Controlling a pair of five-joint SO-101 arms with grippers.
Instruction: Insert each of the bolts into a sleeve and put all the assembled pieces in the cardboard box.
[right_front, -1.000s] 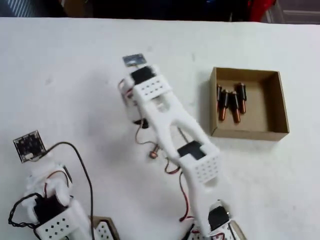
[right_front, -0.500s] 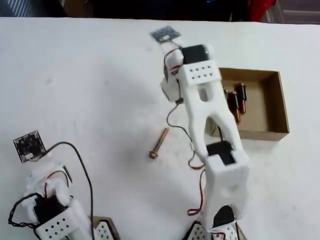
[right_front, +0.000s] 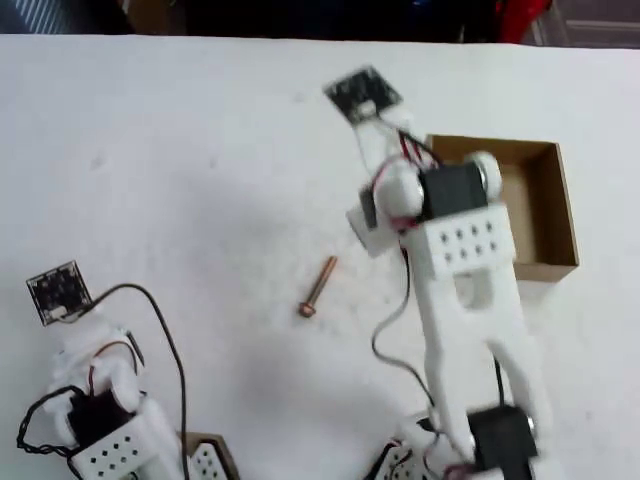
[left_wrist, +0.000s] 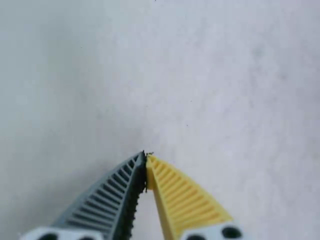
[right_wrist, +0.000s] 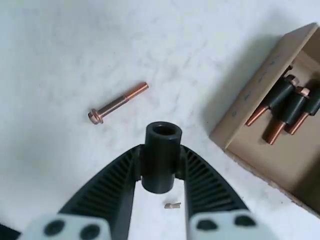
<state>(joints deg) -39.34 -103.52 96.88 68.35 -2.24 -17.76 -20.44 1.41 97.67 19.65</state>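
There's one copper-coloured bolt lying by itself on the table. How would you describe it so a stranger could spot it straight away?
Find the cardboard box on the white table. Left of it in the high view, out on the tabletop, a copper bolt lies on its side. Unlike the bolts in the box, it wears no black sleeve.

A white table (right_front: 150, 150) with a faintly mottled surface spans the high view. Beyond its far edge lies a dark strip of room (right_front: 300, 15), with a red object (right_front: 520, 18) toward its right end and a pale striped patch (right_front: 35, 15) at its left corner. A tiny tan scrap (right_wrist: 172, 205) lies on the table.
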